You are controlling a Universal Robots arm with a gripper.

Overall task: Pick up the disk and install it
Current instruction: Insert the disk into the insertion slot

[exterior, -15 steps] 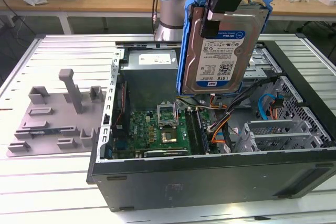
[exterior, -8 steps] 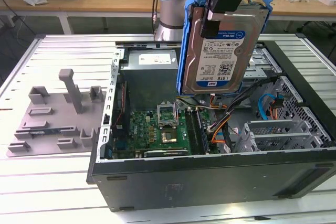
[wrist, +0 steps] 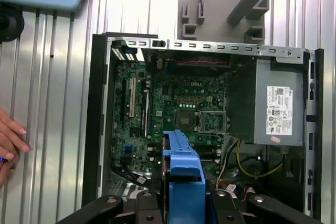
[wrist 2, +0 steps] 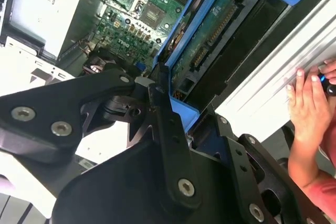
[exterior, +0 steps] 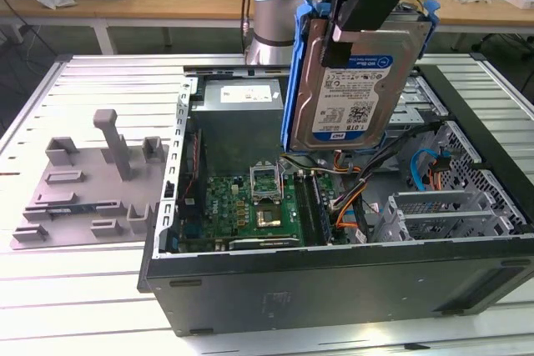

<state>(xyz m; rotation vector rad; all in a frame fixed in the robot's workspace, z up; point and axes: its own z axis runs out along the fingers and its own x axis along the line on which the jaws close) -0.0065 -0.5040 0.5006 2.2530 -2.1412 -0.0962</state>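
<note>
As it hangs, the silver disk [exterior: 355,89] is blue-framed.

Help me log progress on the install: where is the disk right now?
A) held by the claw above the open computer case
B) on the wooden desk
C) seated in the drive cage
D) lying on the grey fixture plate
A: the disk hangs clamped in the claw over the open computer case, its label facing the exterior view.
</note>
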